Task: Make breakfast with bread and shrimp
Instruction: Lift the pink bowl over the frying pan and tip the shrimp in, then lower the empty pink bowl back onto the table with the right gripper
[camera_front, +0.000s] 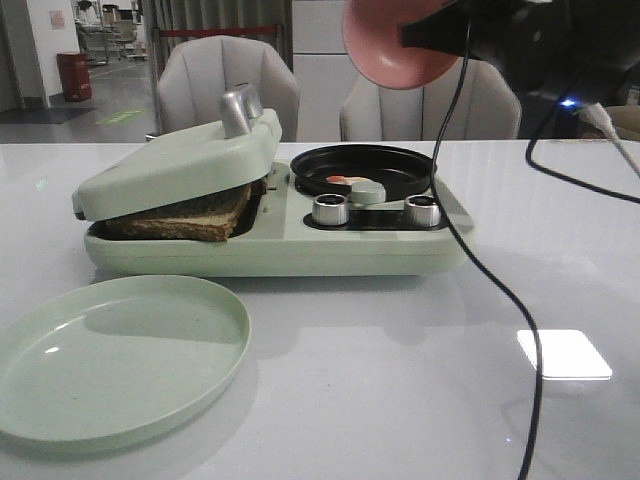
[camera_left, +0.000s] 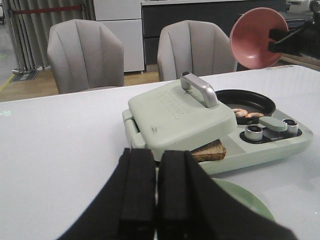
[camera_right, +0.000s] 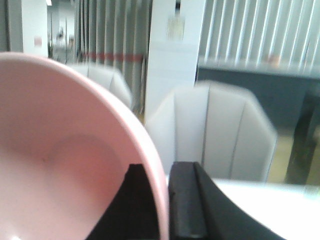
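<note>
The bread (camera_front: 190, 215) lies in the left bay of a pale green breakfast maker (camera_front: 280, 255), with the lid (camera_front: 180, 160) resting tilted on it; a brown corner of the bread sticks out in the left wrist view (camera_left: 210, 150). The shrimp (camera_front: 350, 182) lies in the maker's black round pan (camera_front: 360, 165) and also shows in the left wrist view (camera_left: 247, 114). My right gripper (camera_right: 162, 172) is shut on the rim of a tilted pink bowl (camera_right: 65, 165), held high above the pan (camera_front: 395, 45). My left gripper (camera_left: 156, 155) is shut and empty, on the near side of the maker.
A pale green plate (camera_front: 110, 355) lies in front of the maker, near the table's front edge. Two metal knobs (camera_front: 330, 209) sit on the maker's front. A black cable (camera_front: 530, 340) hangs from the right arm across the table. Two grey chairs (camera_front: 230, 85) stand behind.
</note>
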